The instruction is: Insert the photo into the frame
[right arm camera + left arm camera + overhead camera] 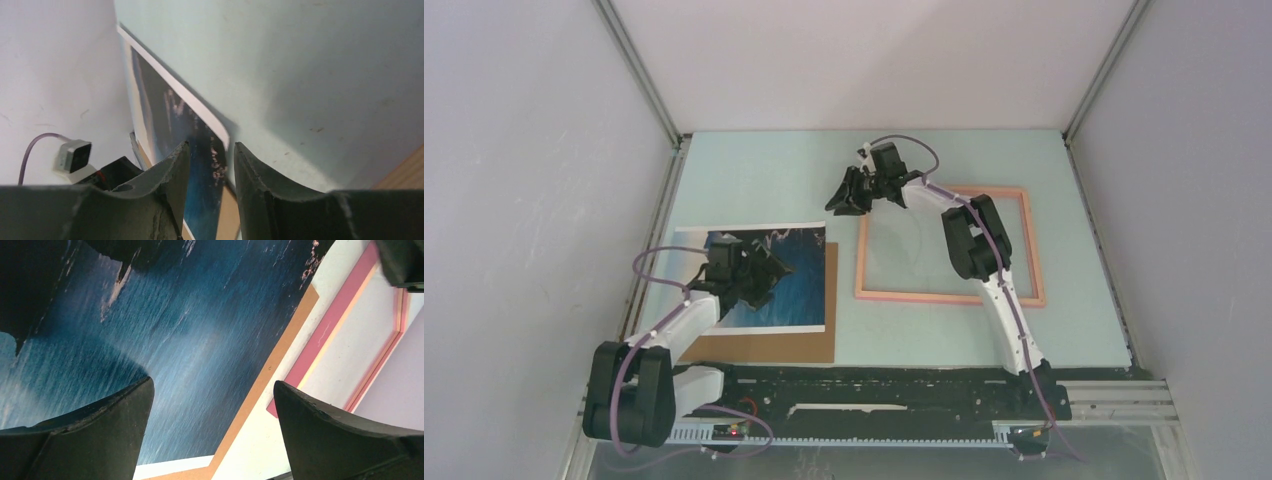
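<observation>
From my station I see a pale green table top point(774, 180) boxed in by plain off-white panels: a back wall point(874, 60), a left wall point(524, 200) and a right wall point(1194, 200). Silver metal posts point(639, 70) mark the rear corners. The light is soft and even.

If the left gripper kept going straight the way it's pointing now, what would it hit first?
Probably the rectangular paper photo of blue sea: the left gripper, jaws open, points down at its surface, close to the edge over the brown cardboard sheet. Depth is unclear.
</observation>
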Controlling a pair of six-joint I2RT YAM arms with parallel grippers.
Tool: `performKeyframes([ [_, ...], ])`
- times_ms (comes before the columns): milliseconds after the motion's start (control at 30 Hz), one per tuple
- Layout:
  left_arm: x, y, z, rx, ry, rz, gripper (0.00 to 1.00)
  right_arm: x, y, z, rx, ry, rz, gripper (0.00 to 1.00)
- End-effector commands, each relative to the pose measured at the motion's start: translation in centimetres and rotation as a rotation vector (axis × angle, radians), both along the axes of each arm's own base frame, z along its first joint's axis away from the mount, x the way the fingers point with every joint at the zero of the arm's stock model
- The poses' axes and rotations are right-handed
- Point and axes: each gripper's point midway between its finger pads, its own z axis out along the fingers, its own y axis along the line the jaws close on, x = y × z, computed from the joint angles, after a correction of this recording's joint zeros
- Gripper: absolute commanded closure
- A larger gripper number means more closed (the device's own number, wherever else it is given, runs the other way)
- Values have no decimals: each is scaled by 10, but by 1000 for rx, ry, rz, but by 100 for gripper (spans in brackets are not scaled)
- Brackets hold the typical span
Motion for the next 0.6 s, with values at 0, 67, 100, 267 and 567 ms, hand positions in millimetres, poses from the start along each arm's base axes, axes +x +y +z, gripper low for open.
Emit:
performKeyframes([
  [0,-12,5,-21,8,54,24,0,-22,11,-17,-30,66,91,54],
  [67,-12,5,-21,12,52,18,0,-27,14,-23,-30,75,103,55],
  [100,-12,5,-21,15,51,13,0,-30,15,-26,-33,77,109,55],
  [267,-12,4,-21,16,44,2,0,-43,26,-37,-17,110,146,56],
  [567,-6,4,-10,36,-1,-30,0,-47,43,-37,79,133,160,68],
])
